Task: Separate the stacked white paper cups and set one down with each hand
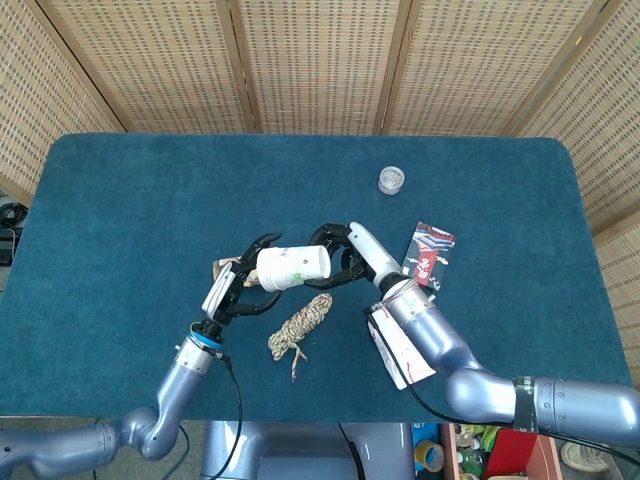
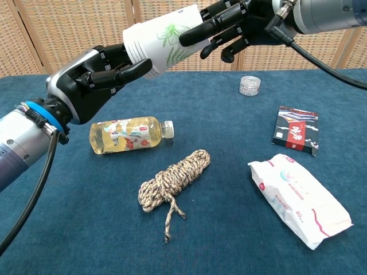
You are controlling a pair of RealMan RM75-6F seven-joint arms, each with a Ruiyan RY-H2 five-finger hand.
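Observation:
The stacked white paper cups point(image 2: 163, 43), printed with a green leaf pattern, lie on their side in the air above the table, between both hands. My left hand point(image 2: 94, 77) holds the wide rim end, its fingers curled around it. My right hand point(image 2: 229, 26) grips the narrow base end from the other side, fingers wrapped over the cup wall. From the head view, the cups point(image 1: 292, 268) hang over the table's middle, with the left hand point(image 1: 240, 285) on one side and the right hand point(image 1: 342, 255) on the other.
Below the cups lie a bottle of yellow drink point(image 2: 129, 133) and a coil of rope point(image 2: 172, 177). A white tissue pack point(image 2: 298, 197) and a black-and-red box point(image 2: 296, 130) lie to the right. A small clear jar point(image 2: 250, 85) stands at the back.

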